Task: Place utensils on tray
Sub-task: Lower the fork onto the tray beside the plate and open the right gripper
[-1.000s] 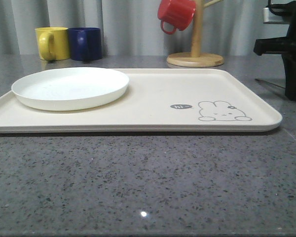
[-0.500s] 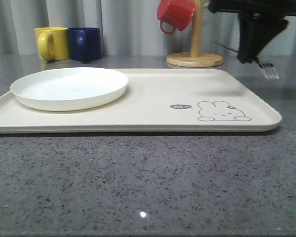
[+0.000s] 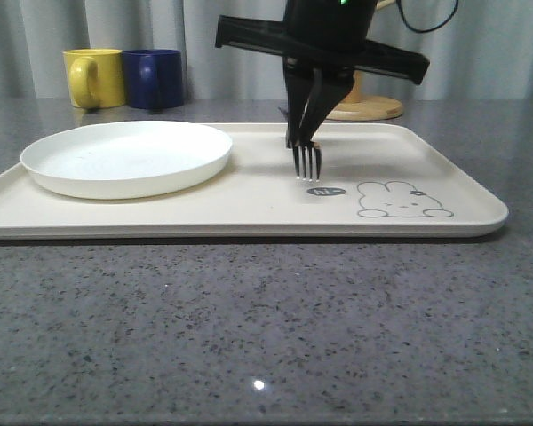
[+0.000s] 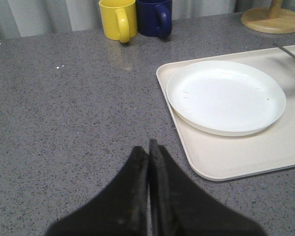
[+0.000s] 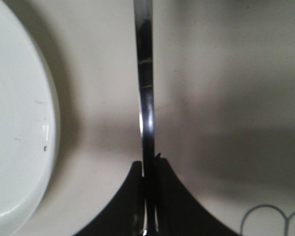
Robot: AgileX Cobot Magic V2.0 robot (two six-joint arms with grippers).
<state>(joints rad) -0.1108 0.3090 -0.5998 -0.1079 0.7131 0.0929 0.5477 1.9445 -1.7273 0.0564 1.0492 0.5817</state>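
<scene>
Since half a second earlier, the right gripper has swung in from the right edge of the front view to hang over the middle of the large cream rectangular tray with rounded corners and a rabbit line drawing, carrying the slim silver metal four-tined fork with it. Its black fingers are pinched tight on the fork's handle, and the fork hangs tines down just above the tray floor, beside the small dark lettering mark and to the right of the round white plate; whether the tines touch the tray cannot be told. Seen from the right wrist, the fork's handle runs straight out between the fingertips over bare tray, with the plate's rim to one side. The left gripper hovers over the grey speckled surface near the tray's left corner, its fingers pressed together and holding nothing. The fork looks light, stiff and smooth, so it would probably slip or pivot in a loose pinch; the flat of the handle, where it is held now, seems the surest place to grip. No other utensils can be made out on the tray.
</scene>
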